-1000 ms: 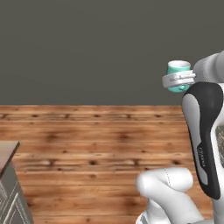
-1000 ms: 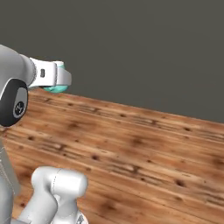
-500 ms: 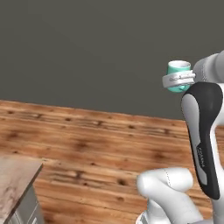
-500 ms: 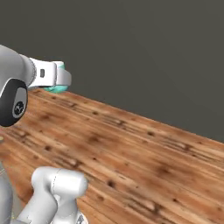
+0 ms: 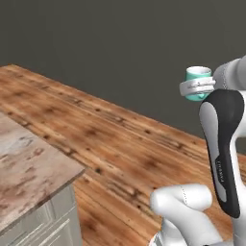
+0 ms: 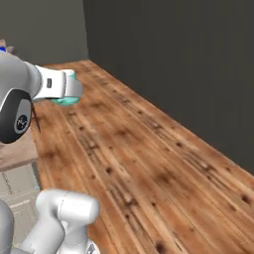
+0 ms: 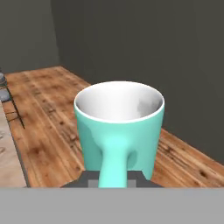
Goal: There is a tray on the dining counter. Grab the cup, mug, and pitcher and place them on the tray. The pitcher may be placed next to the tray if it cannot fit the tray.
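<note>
The mug [image 7: 118, 127] is light teal with a white inside, and its handle points back at the hand. My gripper [image 7: 114, 179] is shut on that handle and holds the mug upright, high above the wooden floor. In the left base view the mug [image 5: 198, 76] sticks up at the end of the raised arm, with the gripper [image 5: 196, 88] around its lower half. In the right base view the mug [image 6: 67, 99] peeks out below the white hand [image 6: 63, 86]. The cup and pitcher are out of view.
A marbled worktop [image 5: 29, 168] with cream cabinet fronts juts in at the lower left of the left base view. Its edge [image 6: 17, 151] also shows left of the arm. Wooden floor [image 6: 149, 158] runs to a dark wall [image 5: 120, 53]. A thin black wire frame [image 7: 13, 109] stands at far left.
The whole picture has shifted, so the base has turned. The marbled worktop has come further into the left base view. The mug stays in the shut gripper, in the same pose.
</note>
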Robot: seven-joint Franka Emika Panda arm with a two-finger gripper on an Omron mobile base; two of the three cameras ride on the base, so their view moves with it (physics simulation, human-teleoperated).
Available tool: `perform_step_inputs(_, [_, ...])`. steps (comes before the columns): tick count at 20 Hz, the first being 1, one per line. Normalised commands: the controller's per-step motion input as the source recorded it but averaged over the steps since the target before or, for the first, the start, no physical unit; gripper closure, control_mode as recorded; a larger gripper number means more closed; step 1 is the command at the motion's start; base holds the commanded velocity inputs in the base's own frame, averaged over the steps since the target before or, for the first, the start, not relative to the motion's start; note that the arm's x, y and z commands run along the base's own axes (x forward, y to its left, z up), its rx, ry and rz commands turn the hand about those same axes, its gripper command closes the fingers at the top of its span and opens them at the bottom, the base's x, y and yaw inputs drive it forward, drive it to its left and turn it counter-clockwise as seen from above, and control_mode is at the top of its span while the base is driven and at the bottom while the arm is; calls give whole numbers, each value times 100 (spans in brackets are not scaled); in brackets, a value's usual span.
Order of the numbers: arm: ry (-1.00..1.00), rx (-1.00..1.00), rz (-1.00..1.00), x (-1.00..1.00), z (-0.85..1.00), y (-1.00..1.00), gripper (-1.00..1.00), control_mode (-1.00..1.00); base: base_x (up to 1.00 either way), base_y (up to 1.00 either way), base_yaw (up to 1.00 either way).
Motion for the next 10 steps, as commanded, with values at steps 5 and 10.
perform_step_inputs(5, [0, 0, 0, 0, 0, 0, 100, 100, 59, -5, 82])
perform_step_inputs(10, [0, 0, 0, 0, 0, 0, 100, 100, 66, -36, 69])
